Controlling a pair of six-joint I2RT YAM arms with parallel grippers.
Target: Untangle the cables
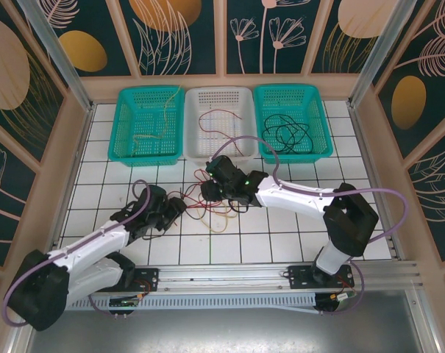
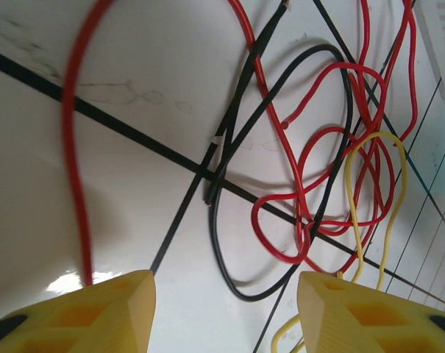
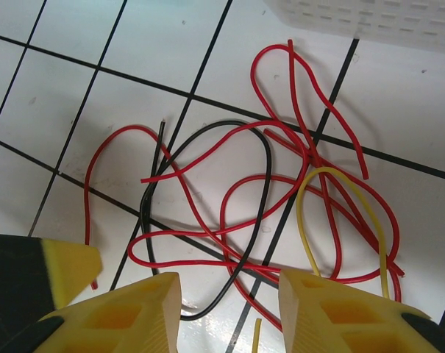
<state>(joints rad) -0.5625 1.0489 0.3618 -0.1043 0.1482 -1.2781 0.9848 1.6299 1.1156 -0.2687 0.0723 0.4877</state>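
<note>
red, black and yellow cables look limp and light, best pinched at the black one's loose end, while left gripper and right gripper gape, holding nothing.

The cables lie heaped on the table before the middle basket of three.

Noted left arm stretched low, forward and rightward; left gripper aimed downward, jaws parted, nothing clamped. Noted right arm folded at the elbow, forearm reaching leftward; right gripper likewise aimed downward, jaws parted, nothing clamped. Observed both grippers near each other, not touching.
</note>
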